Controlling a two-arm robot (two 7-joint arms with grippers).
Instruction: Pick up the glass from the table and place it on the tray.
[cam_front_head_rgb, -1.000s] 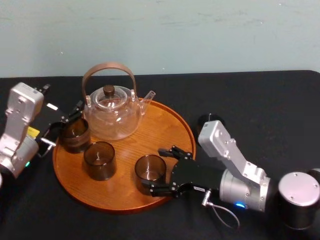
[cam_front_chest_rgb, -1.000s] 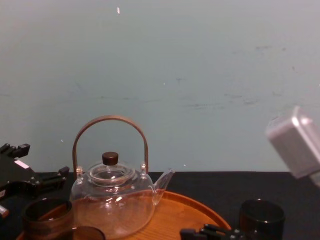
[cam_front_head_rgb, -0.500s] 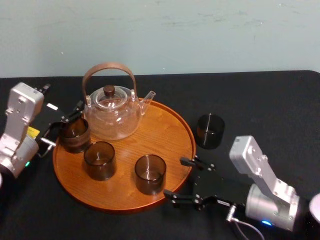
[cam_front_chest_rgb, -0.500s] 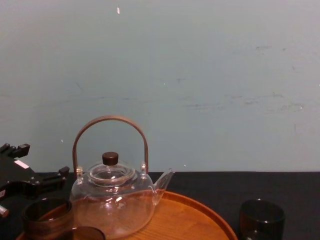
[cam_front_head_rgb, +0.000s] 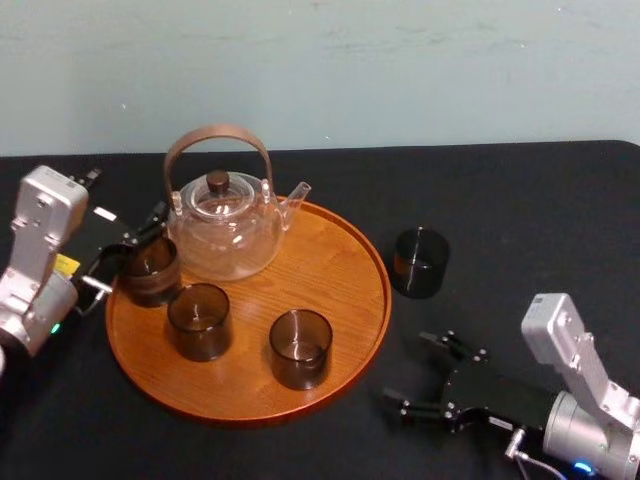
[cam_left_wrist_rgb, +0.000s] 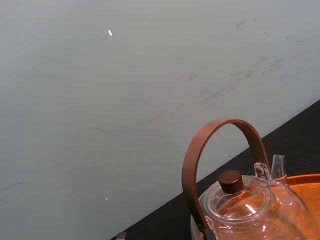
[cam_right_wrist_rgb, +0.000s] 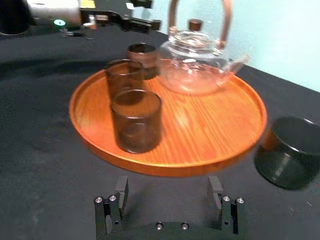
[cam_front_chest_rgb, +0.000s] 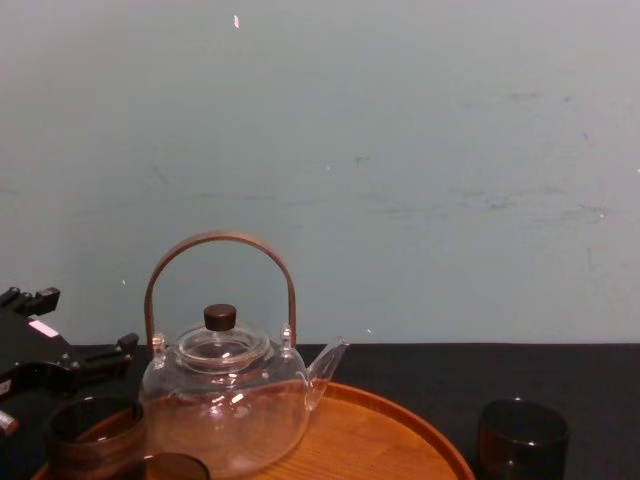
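Right gripper (cam_front_head_rgb: 405, 368) spread, empty, beside tray (cam_front_head_rgb: 335, 262); glass (cam_front_head_rgb: 419, 262) on table (cam_front_head_rgb: 530, 200); left gripper (cam_front_head_rgb: 128, 250) open.

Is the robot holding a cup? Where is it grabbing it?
The right gripper is open and empty. The left gripper sits beside a glass at the tray's left edge; it is open and does not grip it.

Looking steeply down from the head, taking in the whole tray (cam_front_head_rgb: 335, 270) and the table (cam_front_head_rgb: 520, 200) around it; sitting lower at the chest, facing level across the table toward the teapot (cam_front_chest_rgb: 225, 400) and the wall (cam_front_chest_rgb: 400, 150) behind. Riding low on the right wrist, peering over the right gripper (cam_right_wrist_rgb: 167, 189) toward the tray from close by; tilting upward on the left wrist, sharing teapot and wall with the chest view.
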